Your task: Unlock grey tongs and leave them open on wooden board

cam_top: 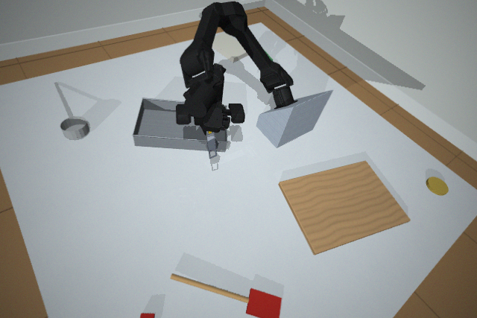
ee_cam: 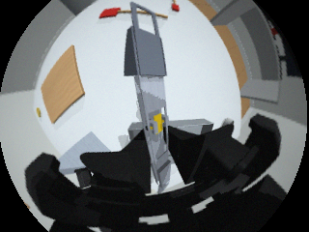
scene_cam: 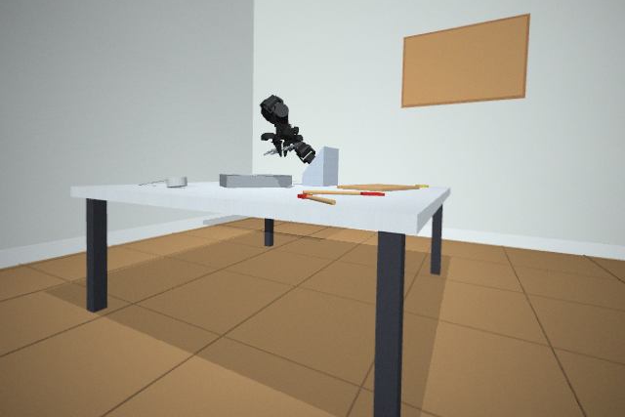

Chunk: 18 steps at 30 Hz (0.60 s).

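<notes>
My gripper point(cam_top: 211, 128) point(scene_cam: 283, 149) point(ee_cam: 154, 127) is shut on the grey tongs point(cam_top: 211, 144) point(scene_cam: 272, 151) point(ee_cam: 152, 94) and holds them in the air above the roasting tin point(cam_top: 162, 143) point(scene_cam: 255, 181). A yellow part shows on the tongs between the fingers. In the wrist view the dark block and wire loop at one end reach away from the fingers, and the arms look close together. In the exterior view the tongs are slightly tilted, far from tips-down. The wooden board point(cam_top: 343, 206) point(scene_cam: 378, 187) point(ee_cam: 63, 87) lies flat on the table, bare.
A grey-blue wedge block point(cam_top: 304, 120) point(scene_cam: 330, 167) point(ee_cam: 89, 150) stands between tin and board, under the arm's base. A round metal pan point(cam_top: 74, 131) point(scene_cam: 176, 182) is left of the tin. A red-headed tool point(cam_top: 264, 302) lies in front, and a yellow disc point(cam_top: 437, 186) beyond the board.
</notes>
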### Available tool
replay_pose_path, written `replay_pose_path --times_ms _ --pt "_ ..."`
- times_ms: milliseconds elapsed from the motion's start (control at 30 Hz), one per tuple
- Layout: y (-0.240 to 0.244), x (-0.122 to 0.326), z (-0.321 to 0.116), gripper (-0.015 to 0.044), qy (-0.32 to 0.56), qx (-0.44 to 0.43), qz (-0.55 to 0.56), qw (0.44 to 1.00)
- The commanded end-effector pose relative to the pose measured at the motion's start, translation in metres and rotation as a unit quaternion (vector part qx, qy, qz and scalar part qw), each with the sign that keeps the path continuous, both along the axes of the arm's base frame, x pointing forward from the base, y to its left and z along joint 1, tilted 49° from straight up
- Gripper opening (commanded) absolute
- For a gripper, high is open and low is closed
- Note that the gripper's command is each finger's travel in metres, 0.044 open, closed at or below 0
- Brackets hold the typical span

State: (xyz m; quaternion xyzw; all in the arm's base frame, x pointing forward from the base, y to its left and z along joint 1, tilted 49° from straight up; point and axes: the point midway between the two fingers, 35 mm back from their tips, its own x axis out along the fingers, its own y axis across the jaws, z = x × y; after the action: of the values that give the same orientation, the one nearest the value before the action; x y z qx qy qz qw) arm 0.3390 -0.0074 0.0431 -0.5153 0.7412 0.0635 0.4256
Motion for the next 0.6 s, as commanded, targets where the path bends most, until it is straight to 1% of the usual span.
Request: replay_pose_path --times_ms 0,267,567 --pt "0.011 0.003 -0.005 -0.0150 0.052 0.011 0.055 0.997" --pt "0.027 0.006 -0.018 -0.0150 0.166 0.026 0.168 0.971" --pt "0.044 0.007 -0.033 -0.0150 0.290 0.043 0.287 0.912"
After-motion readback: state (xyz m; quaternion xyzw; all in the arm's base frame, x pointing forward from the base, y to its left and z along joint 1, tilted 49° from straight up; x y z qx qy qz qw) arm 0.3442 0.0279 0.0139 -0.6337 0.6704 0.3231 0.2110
